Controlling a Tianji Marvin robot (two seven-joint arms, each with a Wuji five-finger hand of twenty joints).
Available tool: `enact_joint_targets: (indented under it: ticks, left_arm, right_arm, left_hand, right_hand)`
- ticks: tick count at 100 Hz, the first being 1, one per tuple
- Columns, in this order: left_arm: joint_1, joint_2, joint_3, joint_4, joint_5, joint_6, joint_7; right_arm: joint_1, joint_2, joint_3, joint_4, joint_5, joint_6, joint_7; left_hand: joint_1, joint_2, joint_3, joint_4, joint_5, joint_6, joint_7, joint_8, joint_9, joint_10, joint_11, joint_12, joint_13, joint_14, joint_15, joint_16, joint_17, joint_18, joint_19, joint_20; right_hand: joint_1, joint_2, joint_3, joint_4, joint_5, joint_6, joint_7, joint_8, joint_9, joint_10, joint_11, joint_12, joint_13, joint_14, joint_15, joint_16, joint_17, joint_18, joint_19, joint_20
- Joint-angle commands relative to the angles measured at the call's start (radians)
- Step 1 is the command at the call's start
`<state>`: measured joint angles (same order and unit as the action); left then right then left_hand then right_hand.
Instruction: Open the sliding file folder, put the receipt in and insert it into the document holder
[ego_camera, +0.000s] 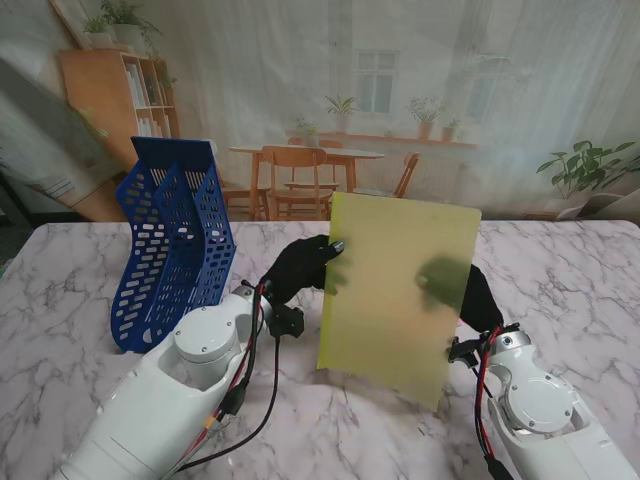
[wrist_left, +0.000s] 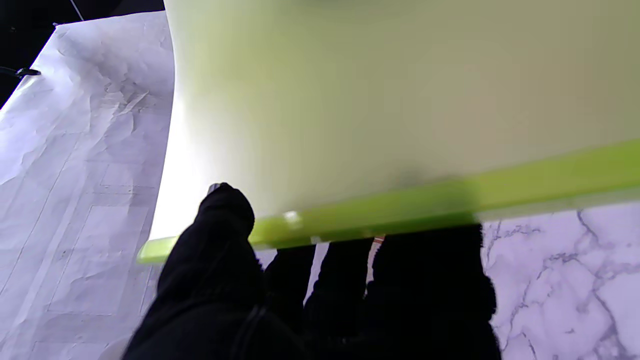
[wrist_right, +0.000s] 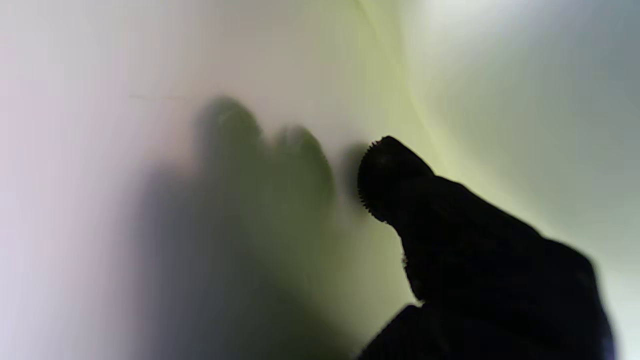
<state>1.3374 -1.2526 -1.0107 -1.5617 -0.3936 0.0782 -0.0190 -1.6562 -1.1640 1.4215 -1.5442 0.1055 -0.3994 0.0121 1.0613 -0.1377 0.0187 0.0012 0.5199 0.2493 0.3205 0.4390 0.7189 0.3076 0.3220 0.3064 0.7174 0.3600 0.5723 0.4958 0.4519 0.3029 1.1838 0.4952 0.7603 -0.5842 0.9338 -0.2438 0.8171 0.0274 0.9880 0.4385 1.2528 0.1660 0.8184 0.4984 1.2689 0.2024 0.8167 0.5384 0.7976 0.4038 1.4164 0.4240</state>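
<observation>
Stand view: the yellow-green file folder (ego_camera: 398, 295) is held upright above the marble table (ego_camera: 70, 290), centre-right, just right of the blue document holder (ego_camera: 172, 243). The left hand (ego_camera: 298, 268) pinches its left edge; the right hand (ego_camera: 470, 295) grips its right side, fingers showing as a shadow through the sheet. The left wrist view shows the bright green sliding spine (wrist_left: 450, 197) under the thumb. Right wrist view: translucent sheet, one fingertip (wrist_right: 382, 172) against it. The receipt cannot be made out.

The file folder (ego_camera: 398, 295) is translucent yellow-green with a brighter green spine. Left of it, the document holder (ego_camera: 172, 245) is blue, perforated. Both hands wear black; the bench (ego_camera: 560, 270) is white, grey-veined marble.
</observation>
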Motion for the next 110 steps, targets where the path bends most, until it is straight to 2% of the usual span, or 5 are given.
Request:
enact_joint_targets:
  ticks: [1,33,67,79,110]
  left_arm:
    - [0.002,0.008,-0.009,-0.006,0.004,-0.009,-0.007]
    - [0.012,0.018,-0.028,-0.007,0.005,-0.033,-0.036]
    - [0.009,0.027,-0.039,0.018,-0.005,-0.082,-0.075]
    - [0.01,0.029,-0.044,0.014,-0.015,-0.09,-0.086]
    - [-0.009,0.031,-0.046,0.002,-0.027,-0.103,-0.099]
  right_arm:
    - [-0.008,-0.002,0.006,-0.004,0.009,0.001,0.002]
    - [-0.013,-0.001,0.006,-0.018,0.026,0.021,0.015]
    - [0.002,-0.002,-0.012,-0.015,0.033,0.044,0.02]
    - [0.009,-0.002,-0.02,-0.013,0.032,0.05,0.021]
    - [0.013,0.001,-0.023,-0.01,0.038,0.054,0.038]
  left_hand:
    - [-0.012,0.006,-0.02,0.02,0.032,-0.049,-0.001,-0.004,-0.027,-0.029,-0.024,-0.017,-0.008,0.028,-0.02,-0.008,-0.017,-0.033,0.003,0.018]
    - [0.227,0.009,0.048,0.016,0.103,-0.09,0.103,0.114,0.049,-0.097,0.009,-0.004,0.046,-0.001,-0.003,0.001,0.027,-0.052,0.025,0.036]
    - [0.23,0.001,0.082,-0.007,0.14,-0.136,0.223,0.088,0.141,-0.155,0.028,0.031,0.088,-0.034,0.015,-0.001,0.063,-0.075,0.056,0.032]
    - [0.23,0.001,0.062,-0.003,0.149,-0.13,0.234,0.081,0.151,-0.122,0.025,0.026,0.095,-0.036,0.017,-0.001,0.066,-0.077,0.058,0.031]
    - [0.194,-0.009,-0.002,0.008,0.114,-0.135,0.206,0.05,0.125,-0.131,0.013,0.005,0.084,-0.037,0.011,-0.004,0.057,-0.074,0.051,0.025]
  right_hand:
    - [0.071,0.04,0.088,0.008,0.016,-0.086,0.065,0.049,-0.002,0.004,0.066,0.024,0.031,-0.004,0.041,0.014,0.023,0.012,0.032,0.015]
    - [0.071,0.041,0.087,0.008,0.016,-0.084,0.062,0.049,-0.002,0.006,0.062,0.024,0.03,-0.001,0.037,0.01,0.019,0.01,0.027,0.018]
    - [0.071,0.041,0.085,0.008,0.015,-0.089,0.06,0.048,-0.003,0.005,0.058,0.023,0.029,0.002,0.026,0.005,0.013,0.009,0.022,0.02]
    - [0.07,0.043,0.084,0.008,0.015,-0.091,0.06,0.048,-0.005,0.005,0.057,0.023,0.029,0.001,0.023,0.004,0.011,0.009,0.021,0.021]
    - [0.07,0.044,0.081,0.008,0.014,-0.093,0.06,0.048,-0.004,0.004,0.059,0.024,0.029,0.0,0.022,0.005,0.004,0.01,0.019,0.025]
